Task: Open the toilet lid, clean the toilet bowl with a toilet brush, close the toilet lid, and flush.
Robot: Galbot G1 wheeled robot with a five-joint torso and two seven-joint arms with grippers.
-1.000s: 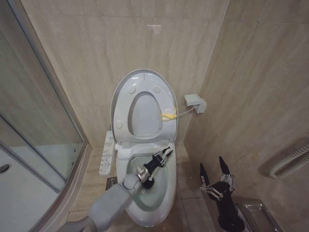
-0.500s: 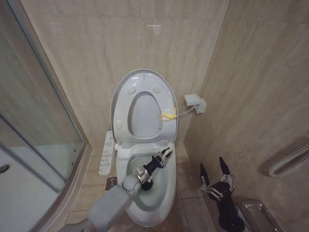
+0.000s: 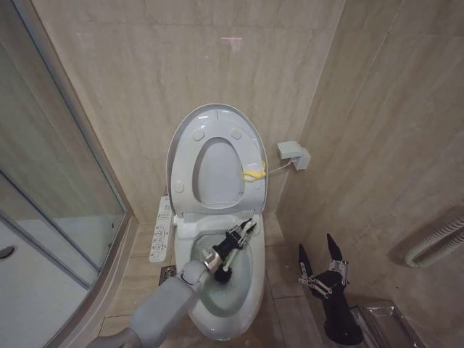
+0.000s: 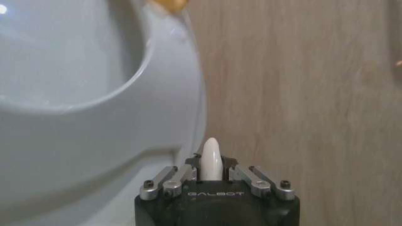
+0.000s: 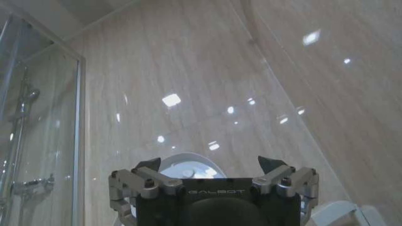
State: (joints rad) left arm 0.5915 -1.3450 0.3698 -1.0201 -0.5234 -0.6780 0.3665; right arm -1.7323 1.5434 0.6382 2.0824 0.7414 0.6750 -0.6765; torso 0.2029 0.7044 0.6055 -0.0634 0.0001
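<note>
The toilet lid [image 3: 217, 117] stands raised against the back wall, with the seat ring [image 3: 184, 174] folded up against it and a yellow loop [image 3: 252, 174] at its edge. Below lies the open toilet bowl [image 3: 252, 290]. My left gripper [image 3: 246, 230] reaches over the bowl's back part, shut on the toilet brush [image 3: 226, 271]. The brush's pale handle tip [image 4: 212, 157] sticks up between the fingers, and its dark head shows below in the bowl. The white seat and lid [image 4: 75, 141] lie just ahead in the left wrist view. My right gripper [image 3: 317, 250] waits open beside the bowl, by the right wall.
A button panel [image 3: 161, 235] runs along the bowl's left side. The glass shower enclosure [image 3: 58, 181] closes off the left. A white box [image 3: 292, 154] hangs on the wall beside the lid. A ribbed hose [image 3: 435, 243] and a metal holder [image 3: 384, 319] are at the lower right.
My left gripper with the brush has shifted slightly over the bowl. The right gripper has stayed in place.
</note>
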